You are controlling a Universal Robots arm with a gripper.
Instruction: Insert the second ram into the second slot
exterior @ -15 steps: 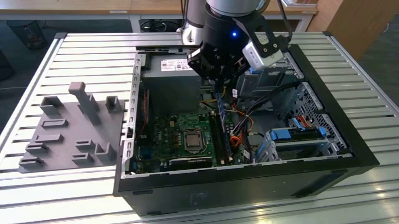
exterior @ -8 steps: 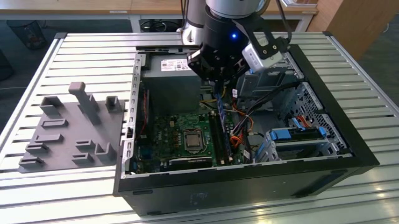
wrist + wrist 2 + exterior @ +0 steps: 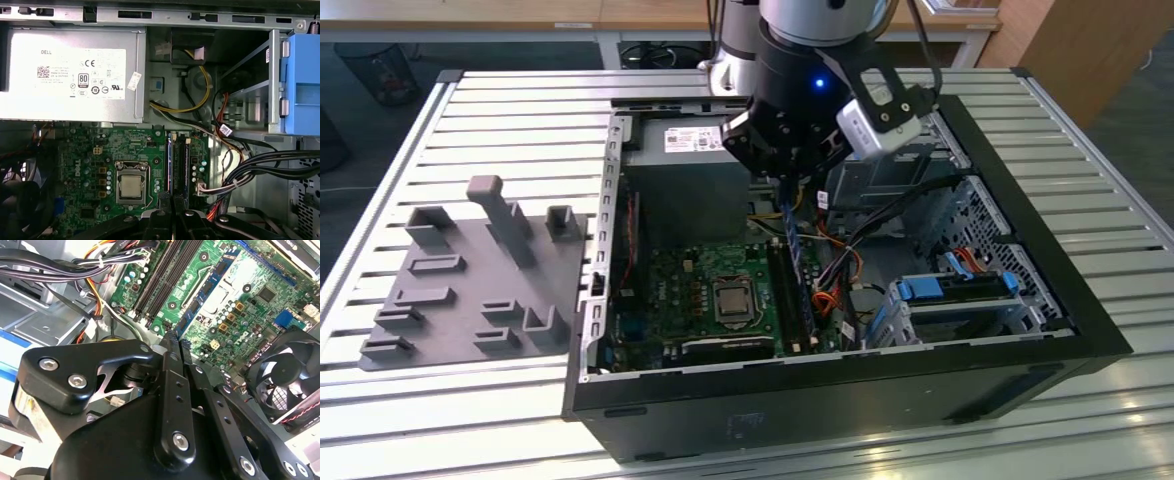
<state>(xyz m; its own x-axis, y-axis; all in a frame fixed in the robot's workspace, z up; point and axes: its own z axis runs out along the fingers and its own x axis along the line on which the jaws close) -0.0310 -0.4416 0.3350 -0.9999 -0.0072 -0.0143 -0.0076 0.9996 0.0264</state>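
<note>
end effector (image 3: pixel 176 338) poised over memory slots (image 3: pixel 181 165) on motherboard (image 3: pixel 85 170) inside open case (image 3: pixel 1083 318)

Motherboard (image 3: pixel 85 150): green, speckled with gold and black. Just beside it sits the power supply (image 3: pixel 75 107), plain silver with a white label. Near the board I've got yellow wires (image 3: pixel 199 97), a black cable bundle (image 3: pixel 270 162) and, past those, a bright blue drive bracket (image 3: pixel 302 80). My claw (image 3: pixel 175 342): black all over.
</note>
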